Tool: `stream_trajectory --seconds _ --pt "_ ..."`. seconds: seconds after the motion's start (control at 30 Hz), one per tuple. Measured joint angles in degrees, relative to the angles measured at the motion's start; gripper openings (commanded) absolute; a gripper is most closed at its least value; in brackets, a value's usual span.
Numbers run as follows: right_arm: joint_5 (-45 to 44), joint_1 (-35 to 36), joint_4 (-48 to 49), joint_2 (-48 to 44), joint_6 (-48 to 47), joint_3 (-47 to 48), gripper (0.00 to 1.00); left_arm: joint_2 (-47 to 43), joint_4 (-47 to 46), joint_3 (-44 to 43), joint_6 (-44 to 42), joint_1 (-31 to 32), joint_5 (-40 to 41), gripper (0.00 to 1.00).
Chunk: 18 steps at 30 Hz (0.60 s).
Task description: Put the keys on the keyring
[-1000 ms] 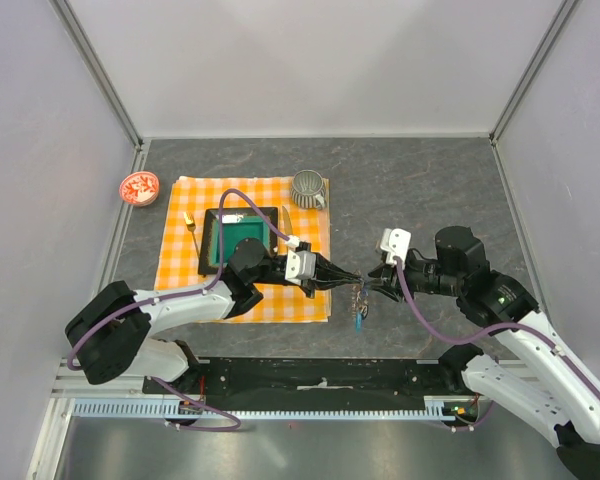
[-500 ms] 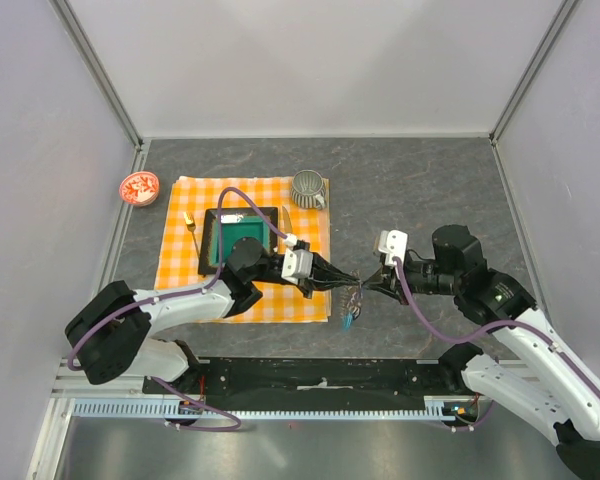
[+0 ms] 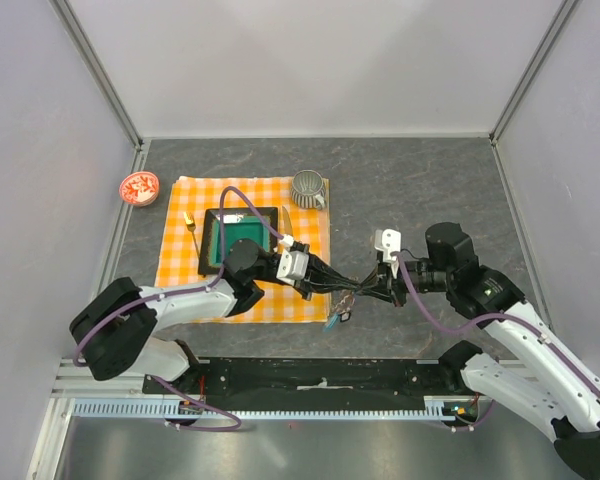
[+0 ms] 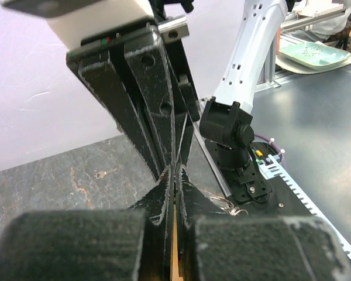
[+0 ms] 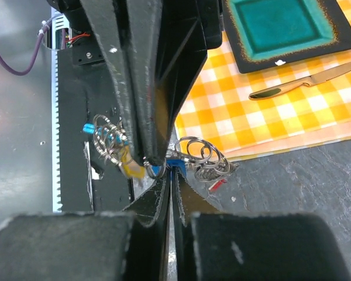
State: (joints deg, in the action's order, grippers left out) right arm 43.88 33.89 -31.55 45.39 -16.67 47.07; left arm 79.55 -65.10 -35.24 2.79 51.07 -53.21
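Hanging between the left jaws and right jaws is the keyring (image 3: 333,320), keys (image 5: 131,170) bunched on it. Both are pinched shut on it, tip to tip.

My left arm (image 3: 180,300) lies low and reaches out to the right, with its forearm almost level. My right arm (image 3: 525,330) is bent at the elbow and reaches to the left, toward the other one. The two tools meet tip to tip in the middle. My left tool (image 3: 342,288) is closed, its fingers (image 4: 158,196) pressed flat together with only a thin seam between them. My right tool (image 3: 362,293) is closed as well, its fingers (image 5: 146,202) almost touching. From each wrist, the tips of the other tool point straight at my own.
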Motion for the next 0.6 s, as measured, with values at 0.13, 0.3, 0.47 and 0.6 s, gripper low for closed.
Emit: stream_trajectory --seconds 0.13,0.3,0.47,0.6 --pt "-1.4 0.0 2.1 0.4 1.5 -1.5 0.24 0.5 -2.4 -0.1 0.2 0.6 0.4 0.02" --pt "-6.2 0.1 3.8 -3.2 3.0 -2.4 0.31 0.7 -2.9 0.0 0.2 1.9 2.6 0.02" --pt "-11.4 0.1 3.5 -10.4 2.9 -2.4 0.36 2.6 -3.6 0.0 0.2 1.9 5.0 0.02" --pt "-13.9 0.1 2.1 -12.4 2.3 -2.4 0.36 3.7 -4.1 0.0 0.2 2.0 6.4 0.02"
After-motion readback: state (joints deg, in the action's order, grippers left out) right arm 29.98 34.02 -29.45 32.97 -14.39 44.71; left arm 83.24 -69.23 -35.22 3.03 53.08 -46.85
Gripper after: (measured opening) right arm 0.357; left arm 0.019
